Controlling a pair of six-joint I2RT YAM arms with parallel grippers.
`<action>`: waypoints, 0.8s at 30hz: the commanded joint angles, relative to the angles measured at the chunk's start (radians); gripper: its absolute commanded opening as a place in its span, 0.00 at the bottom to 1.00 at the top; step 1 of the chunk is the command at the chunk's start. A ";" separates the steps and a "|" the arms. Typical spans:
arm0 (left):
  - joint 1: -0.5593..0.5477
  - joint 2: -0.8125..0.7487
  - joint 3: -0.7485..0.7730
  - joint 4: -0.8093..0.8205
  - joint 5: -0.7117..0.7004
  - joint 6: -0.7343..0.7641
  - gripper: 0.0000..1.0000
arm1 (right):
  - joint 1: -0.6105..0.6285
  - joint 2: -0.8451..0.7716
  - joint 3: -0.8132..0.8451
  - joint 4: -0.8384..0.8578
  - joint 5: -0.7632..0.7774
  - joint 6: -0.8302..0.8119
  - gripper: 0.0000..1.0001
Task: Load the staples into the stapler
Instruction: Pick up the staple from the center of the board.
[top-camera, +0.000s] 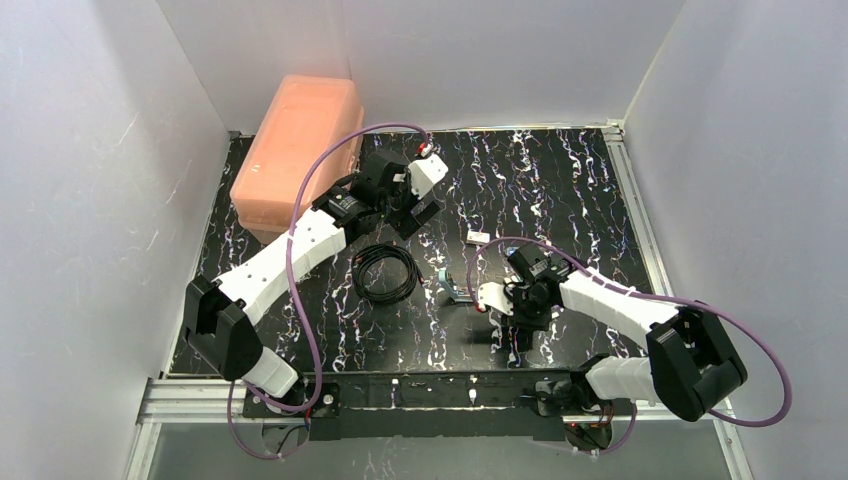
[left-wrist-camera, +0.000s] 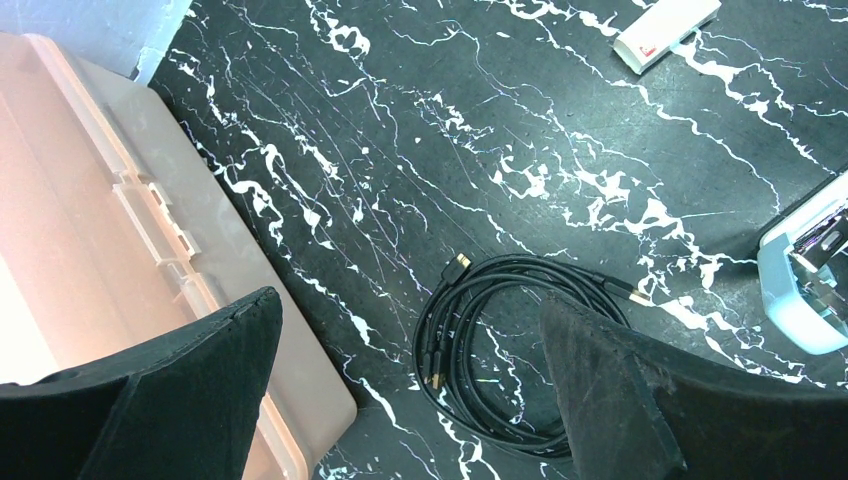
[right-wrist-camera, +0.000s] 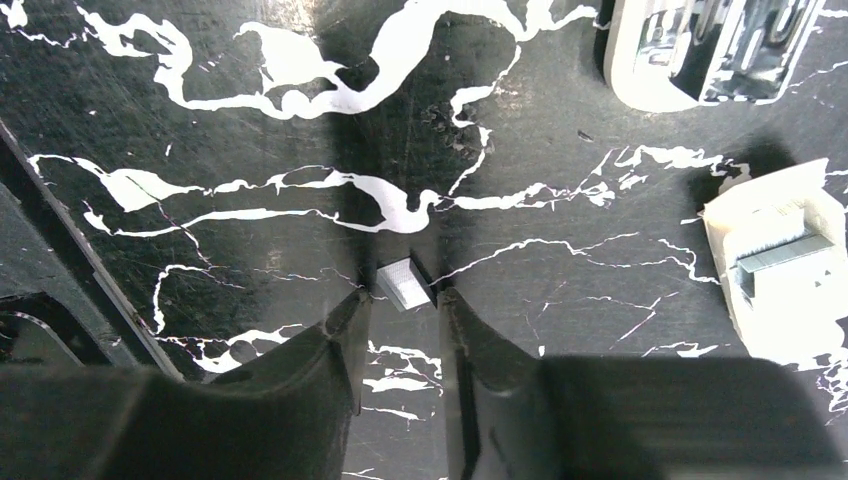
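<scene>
The right gripper (right-wrist-camera: 402, 298) flanks the staples (right-wrist-camera: 403, 282) on the worktop (right-wrist-camera: 560, 330), whether clamped I cannot tell, stapler (right-wrist-camera: 700, 50) at ten o'clock; left gripper (left-wrist-camera: 408, 300) gapes wide.

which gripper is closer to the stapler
Right. The right gripper is low just beside the stapler; the left gripper hovers farther off, past the coiled cable, near the pink box.

Black marbled table (top-camera: 560, 180). Orange box (top-camera: 295, 150) at 10 o'clock. My left gripper (top-camera: 414, 210) hangs at the box's 3 o'clock. Cable coil (top-camera: 385, 272) near centre, stapler (top-camera: 452, 290) at its 3 o'clock. White block (top-camera: 477, 237) at the stapler's 1 o'clock. My right gripper (top-camera: 508, 338) at the stapler's 4 o'clock.
</scene>
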 joint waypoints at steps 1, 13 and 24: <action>0.004 -0.018 -0.012 0.002 -0.012 0.007 0.99 | 0.005 -0.002 -0.023 0.011 -0.028 -0.033 0.35; 0.004 -0.017 -0.019 0.011 -0.014 0.013 0.98 | 0.003 0.003 0.012 -0.006 -0.067 -0.019 0.18; 0.049 -0.036 -0.004 0.005 0.205 -0.112 0.99 | 0.002 -0.032 0.186 -0.081 -0.163 0.077 0.14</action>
